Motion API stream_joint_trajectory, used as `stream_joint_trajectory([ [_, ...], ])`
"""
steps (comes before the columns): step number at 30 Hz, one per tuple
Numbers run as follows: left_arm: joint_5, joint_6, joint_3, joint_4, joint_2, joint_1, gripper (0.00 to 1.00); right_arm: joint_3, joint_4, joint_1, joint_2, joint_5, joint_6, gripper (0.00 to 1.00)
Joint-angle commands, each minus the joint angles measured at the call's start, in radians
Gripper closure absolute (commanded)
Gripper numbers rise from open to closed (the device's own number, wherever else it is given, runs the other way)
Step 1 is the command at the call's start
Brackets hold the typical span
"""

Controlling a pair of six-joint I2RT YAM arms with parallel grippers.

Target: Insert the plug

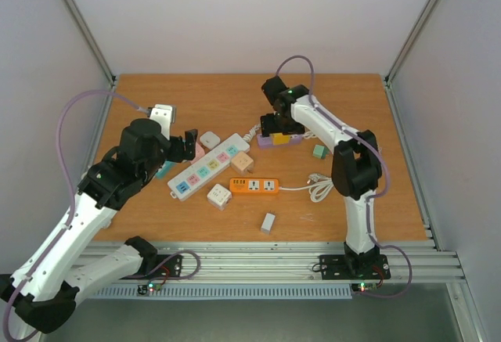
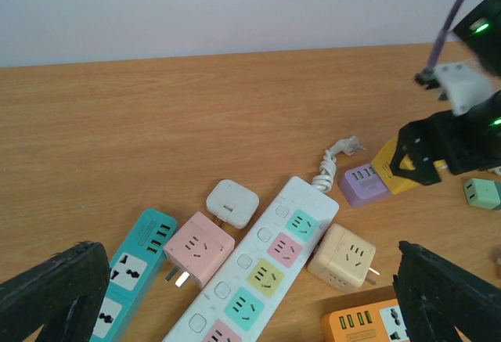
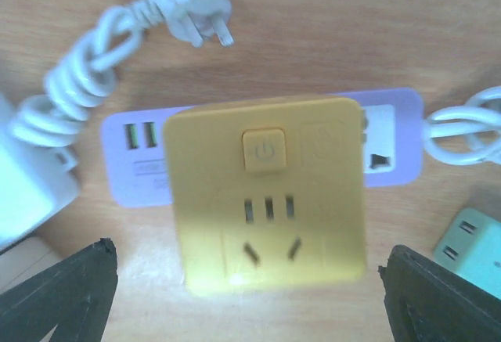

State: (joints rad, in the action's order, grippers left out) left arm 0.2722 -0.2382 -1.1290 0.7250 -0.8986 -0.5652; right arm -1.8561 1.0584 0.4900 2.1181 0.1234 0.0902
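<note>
Gripper on my right arm (image 3: 246, 279) hangs straight over the yellow adapter (image 3: 266, 201), jaws spread wide and clear of both its sides, holding nothing. The adapter lies flat on the purple power strip (image 3: 137, 162), on the far side of the table (image 3: 352, 29), just right of centre. Its pins are hidden beneath it, so I cannot say whether it is fully seated. I judge it a light, rigid plastic block with smooth, rather slippery walls. The place to take it is across its two flat left and right sides, squarely, clear of the power button on top. My left gripper (image 2: 250, 291) is also wide open and empty, over the white strip (image 2: 258, 279) to the left.
</note>
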Motion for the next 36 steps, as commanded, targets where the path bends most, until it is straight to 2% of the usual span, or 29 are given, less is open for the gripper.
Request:
stream_joint_trajectory([
  [1, -0.001, -0.018, -0.013, -0.01, -0.003, -0.001, 0.0, 0.045, -0.043, 0.01, -0.167, -0.003, 0.023, 0.07],
  [5, -0.003, -0.023, -0.012, -0.019, 0.004, 0.0, 0.01, 0.125, -0.061, 0.06, -0.235, 0.025, 0.05, 0.07],
  [10, -0.028, -0.033, 0.006, -0.05, 0.038, -0.001, 0.01, 0.211, -0.115, 0.18, -0.274, 0.019, 0.132, 0.07],
  [17, -0.039, -0.041, 0.028, -0.092, 0.094, -0.001, 0.01, 0.192, -0.151, 0.311, -0.158, -0.001, 0.203, 0.07],
  [24, -0.056, -0.038, 0.032, -0.1, 0.107, -0.001, 0.01, 0.117, -0.132, 0.333, -0.028, -0.055, 0.235, 0.13],
  [29, -0.074, -0.036, 0.035, -0.104, 0.092, -0.001, 0.01, 0.109, -0.132, 0.335, 0.02, -0.025, 0.232, 0.17],
  [36, -0.078, -0.039, 0.045, -0.109, 0.096, -0.001, 0.01, 0.11, -0.155, 0.335, 0.038, -0.011, 0.236, 0.3],
])
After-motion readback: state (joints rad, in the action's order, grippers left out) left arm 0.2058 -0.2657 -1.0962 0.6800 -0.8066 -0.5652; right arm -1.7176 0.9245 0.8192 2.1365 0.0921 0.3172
